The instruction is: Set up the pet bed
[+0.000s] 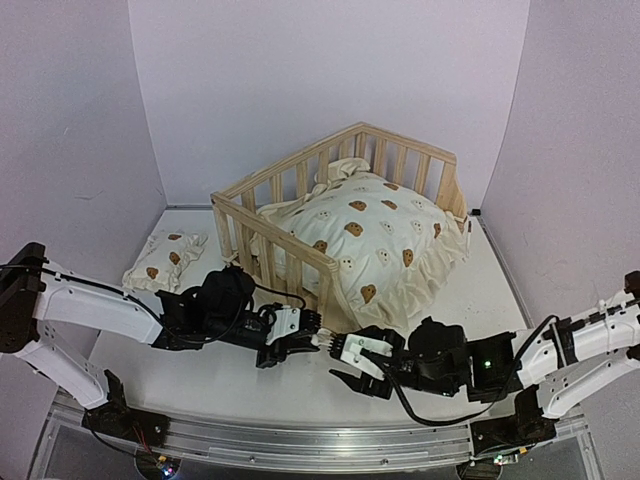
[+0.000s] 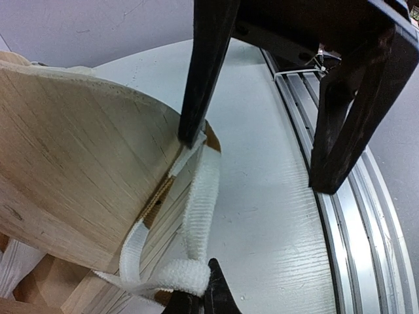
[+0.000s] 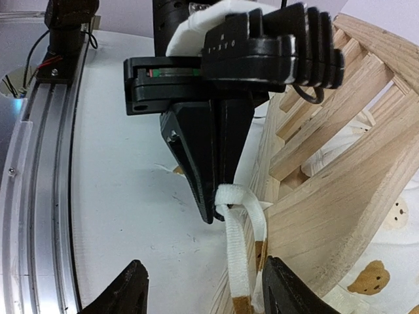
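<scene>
The pet bed's pine frame (image 1: 290, 215) stands mid-table with the cream bear-print cushion (image 1: 375, 240) lying in it. The small matching pillow (image 1: 165, 260) rests on the table to the frame's left. At the frame's near corner post (image 3: 340, 196), my left gripper (image 1: 322, 341) is shut on a white tie strap (image 3: 239, 252), pinching the top of its loop (image 2: 196, 196). My right gripper (image 1: 345, 363) faces it, open. Its fingers (image 3: 134, 288) straddle the hanging strap without touching it. In the left wrist view those two black fingers (image 2: 206, 72) stand spread above the loop.
An aluminium rail (image 1: 300, 440) runs along the table's near edge below both arms. Pale walls close in the back and sides. White tabletop (image 2: 262, 196) shows between the frame corner and the rail.
</scene>
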